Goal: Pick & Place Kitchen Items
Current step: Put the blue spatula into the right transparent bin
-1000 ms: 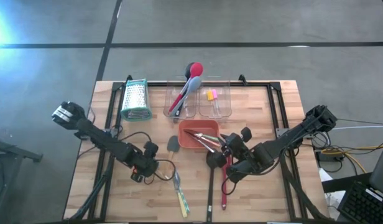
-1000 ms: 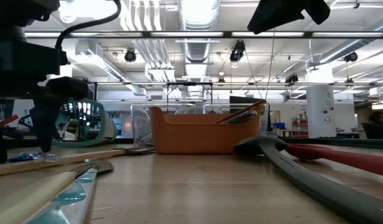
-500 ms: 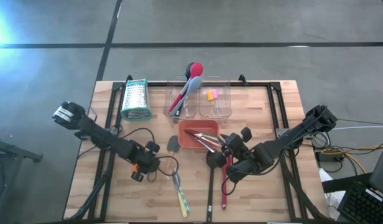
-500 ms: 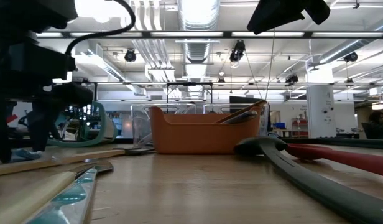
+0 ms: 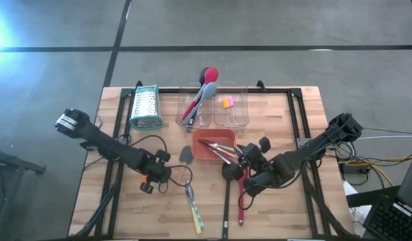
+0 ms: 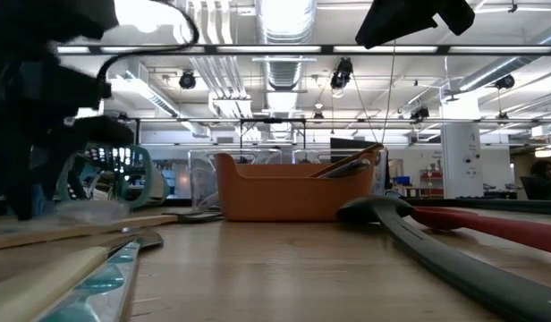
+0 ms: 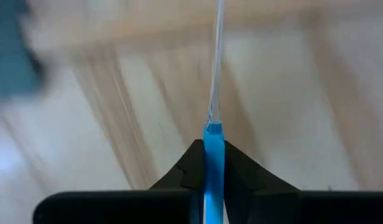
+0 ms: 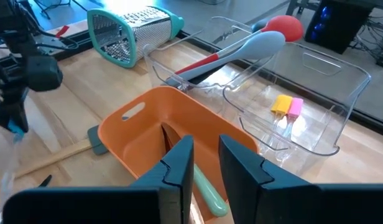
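Near the left-front of the tabletop (image 5: pixel 126 207), just beside the grey spatula (image 5: pixel 185 154): left claw (image 5: pixel 147 185), fingers closed flat on a small blue-headed piece (image 7: pixel 213 155) with a thin clear stem running out ahead of the fingertips. Judged light, thin and likely brittle or springy at the clear stem, so the hold belongs on the blue head, where it sits now, with gentle pressure. Over the orange tray (image 8: pixel 148 124): right claw (image 8: pixel 204 158), fingers narrowly apart with nothing visibly between them, long tools lying in the tray below.
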Robot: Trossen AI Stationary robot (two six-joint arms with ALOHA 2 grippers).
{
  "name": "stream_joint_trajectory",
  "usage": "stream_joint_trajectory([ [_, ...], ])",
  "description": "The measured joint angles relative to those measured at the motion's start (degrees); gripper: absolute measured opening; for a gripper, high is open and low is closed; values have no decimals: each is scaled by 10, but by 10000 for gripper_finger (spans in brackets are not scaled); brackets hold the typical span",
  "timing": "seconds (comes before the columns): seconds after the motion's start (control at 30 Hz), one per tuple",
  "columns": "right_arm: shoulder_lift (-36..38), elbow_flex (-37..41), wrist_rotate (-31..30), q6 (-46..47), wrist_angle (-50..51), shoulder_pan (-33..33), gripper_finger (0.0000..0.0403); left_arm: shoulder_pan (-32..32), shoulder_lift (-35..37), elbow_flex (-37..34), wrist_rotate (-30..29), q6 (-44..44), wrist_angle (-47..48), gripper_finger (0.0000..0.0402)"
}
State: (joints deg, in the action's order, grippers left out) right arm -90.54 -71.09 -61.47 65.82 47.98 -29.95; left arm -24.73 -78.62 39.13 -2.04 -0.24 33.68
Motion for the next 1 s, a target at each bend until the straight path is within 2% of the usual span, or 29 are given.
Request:
stream_joint_trajectory([
  [0.17,0,0,2,-30,-32,0,80,6,32,42,-35,30,50,29],
  [0.37,0,0,53,-212,-182,-1,80,46,45,98,-57,62,55,29],
  [0.53,-5,1,130,-356,-306,1,70,99,45,146,-57,100,59,29],
  [0.63,-5,2,176,-376,-328,5,66,128,45,172,-56,114,60,29],
  [0.8,-5,2,191,-385,-328,12,71,161,42,206,-56,141,59,29],
  [1.0,-5,2,222,-419,-338,23,91,171,10,248,-55,168,59,29],
])
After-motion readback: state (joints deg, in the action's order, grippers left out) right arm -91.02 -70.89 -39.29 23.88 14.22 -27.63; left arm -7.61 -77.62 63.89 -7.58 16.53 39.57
